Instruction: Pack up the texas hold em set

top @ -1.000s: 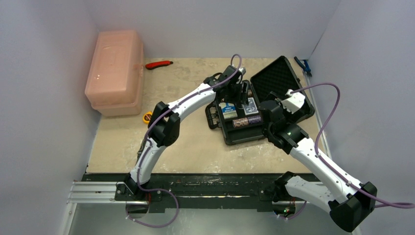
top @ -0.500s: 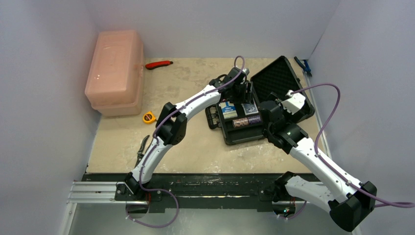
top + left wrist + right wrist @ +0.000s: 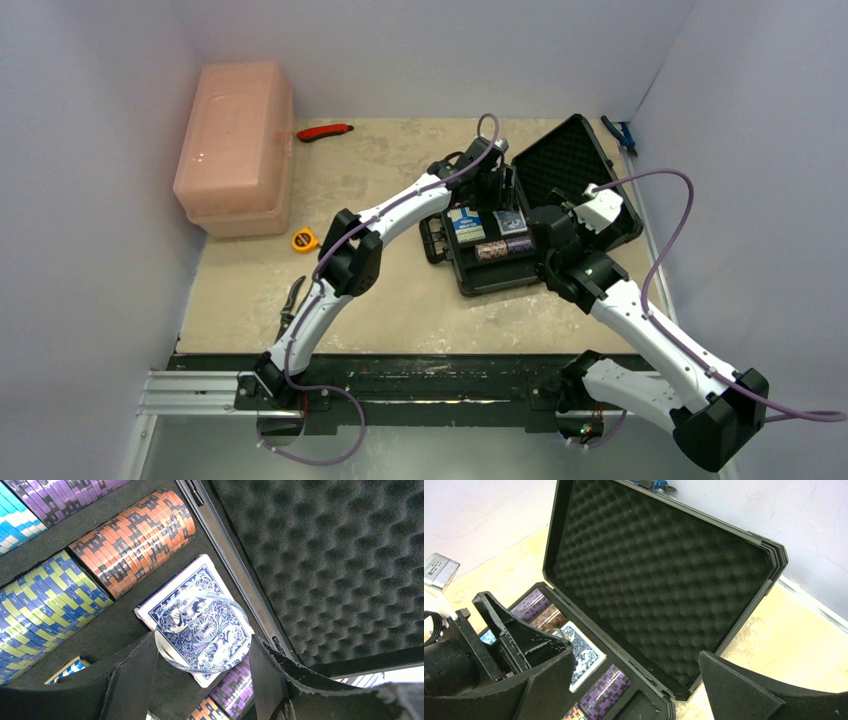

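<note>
The black briefcase lies open right of centre, its base rim [image 3: 470, 280] near me and its foam lid [image 3: 575, 160] laid back. In it are chip rows [image 3: 505, 247] and two blue-backed decks [image 3: 466, 225] [image 3: 510, 222]. My left gripper [image 3: 497, 190] hangs over the deck nearer the lid. In the left wrist view it [image 3: 202, 645] is shut on a clear round disc [image 3: 202, 630] just above that deck [image 3: 197, 577], beside orange chips [image 3: 135, 535]. My right gripper [image 3: 636, 655] is open and empty over the lid's hinge side [image 3: 659, 575]. The dice are not visible.
A pink translucent bin [image 3: 237, 145] stands at the back left. A red knife [image 3: 325, 131] lies just right of it, a yellow tape measure [image 3: 301, 240] and black pliers [image 3: 291, 303] lie left of the case. A blue tool [image 3: 620, 132] sits by the right wall.
My left gripper has moved slightly right and down over the deck nearer the lid, then held still. The right arm has not moved.
</note>
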Action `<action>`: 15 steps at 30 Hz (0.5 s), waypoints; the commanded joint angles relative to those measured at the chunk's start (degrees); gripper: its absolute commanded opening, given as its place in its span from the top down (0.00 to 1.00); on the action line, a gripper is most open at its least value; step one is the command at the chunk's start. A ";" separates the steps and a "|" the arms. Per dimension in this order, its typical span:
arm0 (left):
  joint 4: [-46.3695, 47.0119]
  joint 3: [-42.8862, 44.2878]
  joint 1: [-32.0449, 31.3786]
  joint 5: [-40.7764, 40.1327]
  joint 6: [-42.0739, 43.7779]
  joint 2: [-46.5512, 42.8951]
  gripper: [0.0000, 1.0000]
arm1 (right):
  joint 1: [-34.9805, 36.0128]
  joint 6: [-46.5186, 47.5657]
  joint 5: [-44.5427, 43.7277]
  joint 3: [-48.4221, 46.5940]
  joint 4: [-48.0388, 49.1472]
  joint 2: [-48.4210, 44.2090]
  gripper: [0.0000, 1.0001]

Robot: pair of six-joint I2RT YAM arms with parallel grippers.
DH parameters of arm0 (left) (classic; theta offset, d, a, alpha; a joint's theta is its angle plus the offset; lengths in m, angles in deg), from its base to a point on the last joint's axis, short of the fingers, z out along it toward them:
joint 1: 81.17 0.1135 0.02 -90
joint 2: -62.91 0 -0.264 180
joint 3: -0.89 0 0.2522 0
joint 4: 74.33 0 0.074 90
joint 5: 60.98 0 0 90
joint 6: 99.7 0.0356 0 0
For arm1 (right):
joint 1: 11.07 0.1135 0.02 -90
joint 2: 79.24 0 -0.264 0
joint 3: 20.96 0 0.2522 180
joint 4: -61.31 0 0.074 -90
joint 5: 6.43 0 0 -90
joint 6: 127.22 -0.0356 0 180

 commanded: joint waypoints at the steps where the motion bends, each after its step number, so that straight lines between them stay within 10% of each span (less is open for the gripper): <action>1: 2.82 3.06 -0.25 -0.27 -1.31 0.45 0.56 | 0.15 -0.72 -1.54 -0.66 1.07 -0.24 0.01; 15: 4.31 1.58 -0.30 1.27 -2.88 0.19 0.29 | 0.14 0.54 -0.79 -0.03 2.33 -0.68 0.01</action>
